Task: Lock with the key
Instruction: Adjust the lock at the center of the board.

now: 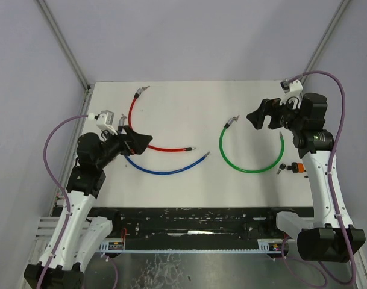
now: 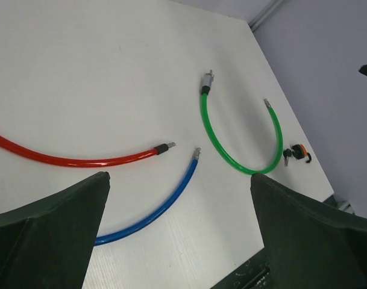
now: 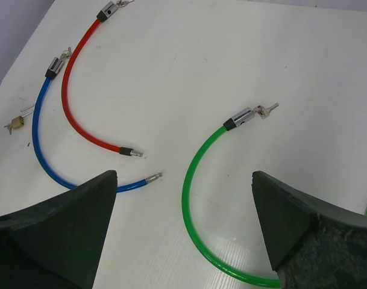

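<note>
Wide-spread dark fingers [image 2: 50, 235] of my left tool [image 1: 142, 141] fill the bottom of its wrist view, and they hold nothing. It hovers at the 9 o'clock side of the white bench [image 1: 183, 102], above the bend of the red plastic-coated cable lock [image 1: 165, 149]. Just at 6 o'clock of that lies the blue cable lock [image 1: 165, 173], its curve opening toward 12. My right tool [image 1: 255, 117] is equally wide open and empty, at 2 o'clock, near the green cable lock [image 1: 250, 172]. That green loop lies unjoined at 3 o'clock, opening toward 12. The small silver key [image 3: 269, 109] sticks out of its chrome lock cylinder [image 3: 241, 117], and its bare pin end [image 1: 281, 136] lies well apart from the cylinder. A small orange-and-black padlock [image 1: 296, 167] sits at the loop's 4 o'clock.
</note>
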Robot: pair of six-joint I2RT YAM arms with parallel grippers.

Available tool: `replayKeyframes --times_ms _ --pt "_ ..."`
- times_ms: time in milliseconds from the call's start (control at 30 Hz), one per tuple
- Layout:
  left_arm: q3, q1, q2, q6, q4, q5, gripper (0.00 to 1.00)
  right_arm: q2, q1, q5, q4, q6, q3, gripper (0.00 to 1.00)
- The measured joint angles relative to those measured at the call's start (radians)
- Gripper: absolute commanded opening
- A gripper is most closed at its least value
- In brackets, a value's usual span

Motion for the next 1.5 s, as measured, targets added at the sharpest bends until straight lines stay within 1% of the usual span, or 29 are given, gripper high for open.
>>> replayKeyframes --times_ms 367,500,633,767,833,900,967,1133,1233,1300,1333,1367,1400,1433,1500 --pt "0.0 0.04 0.093 -0.028 -0.011 -0.102 1.0 -0.025 -0.003 -0.084 0.043 0.003 -0.061 1.0" --pt "0.003 0.045 0.15 -0.064 -0.033 -0.141 1.0 -0.045 -0.003 -0.159 0.076 -0.011 -0.108 1.0" --pt "0.002 0.045 0.192 -0.133 -0.034 -0.164 1.0 -0.062 -0.002 -0.254 0.125 -0.049 -0.182 1.0" --pt "-0.019 0.045 0.204 -0.186 -0.013 -0.188 1.0 -0.06 -0.003 -0.299 0.15 -0.065 -0.228 1.0" --pt "-0.024 0.045 0.217 -0.188 -0.017 -0.204 1.0 -0.06 -0.003 -0.329 0.177 -0.074 -0.246 1.0" --pt "-0.011 0.045 0.249 -0.151 -0.036 -0.226 1.0 -0.06 -0.003 -0.367 0.212 -0.079 -0.27 1.0" --pt "0.035 0.045 0.303 -0.09 -0.089 -0.278 1.0 -0.059 -0.003 -0.414 0.246 -0.079 -0.3 1.0" --pt "0.14 0.047 0.442 0.056 -0.168 -0.444 1.0 -0.05 -0.003 -0.472 0.298 -0.074 -0.339 1.0" --pt "0.165 0.07 0.508 0.117 -0.19 -0.459 0.99 -0.05 -0.003 -0.478 0.306 -0.076 -0.339 1.0" --pt "0.182 0.096 0.56 0.142 -0.206 -0.457 0.95 -0.05 -0.003 -0.478 0.306 -0.079 -0.339 1.0" --pt "0.193 0.111 0.595 0.152 -0.215 -0.456 0.91 -0.05 -0.003 -0.478 0.305 -0.08 -0.339 1.0" --pt "0.203 0.121 0.628 0.16 -0.22 -0.456 0.82 -0.05 -0.002 -0.476 0.305 -0.081 -0.339 1.0" --pt "0.212 0.131 0.663 0.167 -0.227 -0.456 0.76 -0.048 -0.003 -0.472 0.305 -0.084 -0.339 1.0" --pt "0.217 0.14 0.692 0.175 -0.231 -0.457 0.73 -0.045 -0.003 -0.469 0.303 -0.086 -0.337 1.0" --pt "0.224 0.159 0.739 0.191 -0.246 -0.461 0.62 -0.032 -0.003 -0.467 0.295 -0.089 -0.333 1.0"
